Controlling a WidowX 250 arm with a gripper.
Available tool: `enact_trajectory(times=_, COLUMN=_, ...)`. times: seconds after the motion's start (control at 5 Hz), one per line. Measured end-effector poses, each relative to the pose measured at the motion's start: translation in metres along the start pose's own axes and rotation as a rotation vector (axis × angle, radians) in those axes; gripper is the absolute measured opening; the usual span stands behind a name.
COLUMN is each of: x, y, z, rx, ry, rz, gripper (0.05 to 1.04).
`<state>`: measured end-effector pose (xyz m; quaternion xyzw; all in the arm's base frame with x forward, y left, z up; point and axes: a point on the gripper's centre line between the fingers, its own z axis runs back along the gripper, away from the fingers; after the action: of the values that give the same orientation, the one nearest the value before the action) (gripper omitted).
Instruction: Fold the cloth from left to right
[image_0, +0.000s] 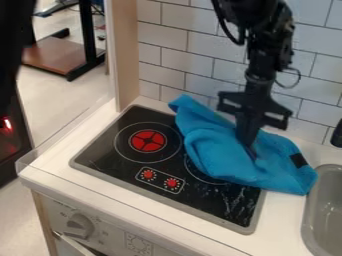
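Observation:
The black gripper hangs down at the right of centre, its tips at the middle of the blue cloth. Whether the fingers hold any fabric cannot be made out. The cloth lies rumpled across the right part of the black stovetop and onto the white counter beside it. One corner points up toward the tiled wall, and the opposite end, with a small black patch, reaches near the sink.
A grey sink is set into the counter at the right edge. Behind the stove rises a white tiled wall, with a wooden post at its left. A clear low edge runs along the counter's front and left.

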<state>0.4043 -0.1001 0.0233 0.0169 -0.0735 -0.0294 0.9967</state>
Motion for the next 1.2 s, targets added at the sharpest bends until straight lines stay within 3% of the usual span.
enact_trajectory(times=0.2, x=-0.005, y=-0.003, z=-0.014, rx=0.020, ry=0.028, rz=-0.016, gripper=0.050)
enact_trajectory(times=0.4, x=-0.005, y=-0.003, z=-0.013, rx=0.025, ry=0.035, rz=-0.022, gripper=0.071)
enact_trajectory(times=0.6, x=-0.006, y=-0.002, z=-0.012, rx=0.028, ry=0.049, rz=-0.034, gripper=0.224)
enact_trajectory(times=1.2, x=-0.008, y=-0.001, z=-0.003, rx=0.026, ry=0.046, rz=-0.069, gripper=0.992)
